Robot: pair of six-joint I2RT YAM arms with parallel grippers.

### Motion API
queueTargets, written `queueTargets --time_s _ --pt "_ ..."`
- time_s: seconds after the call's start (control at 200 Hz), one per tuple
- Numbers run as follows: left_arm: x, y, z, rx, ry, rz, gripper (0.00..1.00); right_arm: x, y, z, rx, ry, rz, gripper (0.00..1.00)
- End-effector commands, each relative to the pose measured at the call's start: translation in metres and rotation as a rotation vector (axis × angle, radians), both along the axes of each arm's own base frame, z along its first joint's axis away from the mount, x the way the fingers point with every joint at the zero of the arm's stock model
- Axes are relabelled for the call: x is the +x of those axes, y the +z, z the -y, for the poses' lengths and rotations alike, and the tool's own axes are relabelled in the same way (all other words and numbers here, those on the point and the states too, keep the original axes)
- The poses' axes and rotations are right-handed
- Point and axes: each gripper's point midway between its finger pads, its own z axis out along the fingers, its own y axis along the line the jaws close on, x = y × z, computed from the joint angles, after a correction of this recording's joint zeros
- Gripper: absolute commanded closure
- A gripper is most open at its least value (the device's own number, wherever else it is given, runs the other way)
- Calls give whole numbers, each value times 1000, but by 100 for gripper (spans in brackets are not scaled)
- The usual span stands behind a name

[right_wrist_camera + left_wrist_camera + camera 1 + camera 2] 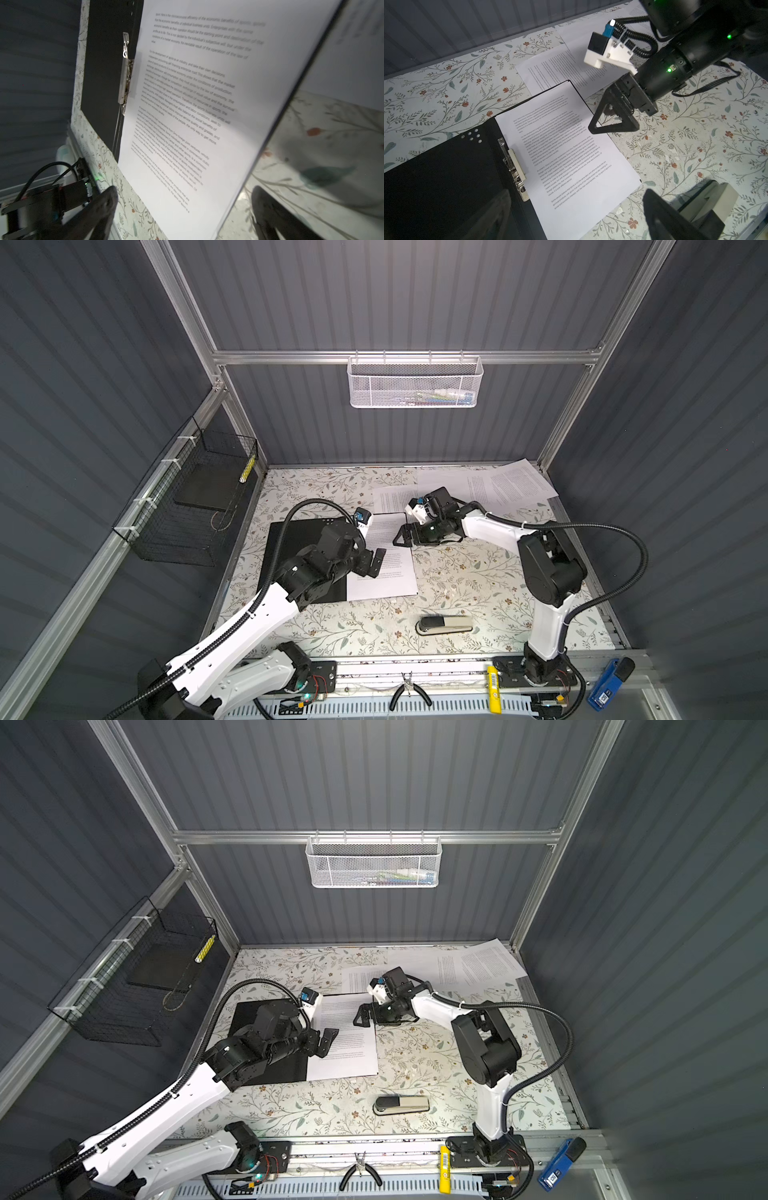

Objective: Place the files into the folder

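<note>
Both of my grippers stand wide open and hold nothing. My left gripper [372,562] hovers over the white printed paper sheet [395,572] at centre frame, and my right gripper [404,537] is at its upper right corner. The sheet lies slightly askew on the right half of the open thin black flat folder [436,176]. If a fingertip brushes it, I judge it could slide off. The loose white sheets [515,485] at upper right could scatter when I reach for them.

Grey ribbed walls [395,294]; floral tabletop [478,572]; aluminium frame [291,357].
</note>
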Motion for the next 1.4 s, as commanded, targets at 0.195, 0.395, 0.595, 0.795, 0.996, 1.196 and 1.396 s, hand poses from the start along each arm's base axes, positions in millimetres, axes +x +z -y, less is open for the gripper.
queueTargets --time_s 0.195,0.395,0.595,0.795,0.996,1.196,1.396 --pt "0 -2 -1 16 -15 -6 0 66 -16 74 -129 -335 -25 1" --pt "0 -1 -2 16 -11 -3 0 114 -23 86 -165 -466 -34 1" --pt "0 0 -2 15 -11 1 0 143 -39 91 -160 -525 -90 1" --pt "0 0 -3 16 -9 3 0 139 -56 94 -156 -564 -166 1" --pt "0 0 -2 17 -11 3 0 121 -68 105 -164 -606 -233 1" --pt "1 2 -5 18 1 15 0 91 -67 160 -137 -735 -283 1" --pt "2 3 -6 20 5 17 0 48 -51 228 -159 -835 -271 1"
